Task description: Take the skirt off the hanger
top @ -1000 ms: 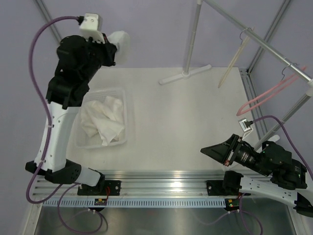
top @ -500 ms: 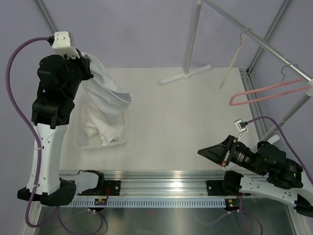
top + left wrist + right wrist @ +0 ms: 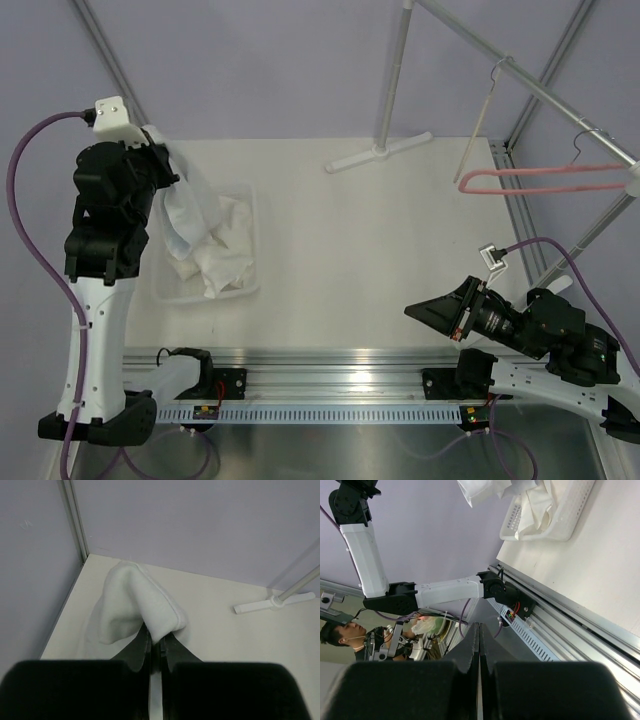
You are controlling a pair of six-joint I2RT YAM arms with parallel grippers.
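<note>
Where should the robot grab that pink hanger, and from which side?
Probably the pink hanger by its free rounded end, coming from the table side. That end sticks out leftward with open space around it, while the hook end sits against the rail.

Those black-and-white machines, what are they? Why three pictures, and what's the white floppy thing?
They are two robot arms, bolted to a table. The big picture looks down from above: the left arm stands tall, the right arm lies low. The other two pictures come from little cameras on each arm's wrist, so you see its own jaws at the bottom. The floppy thing is a white skirt. The left arm's jaws are shut on it, holding it over a white basket with more white cloth inside. The right arm's jaws are shut and hold nothing. On the right, a pink hanger hangs bare on a metal rack.
</note>
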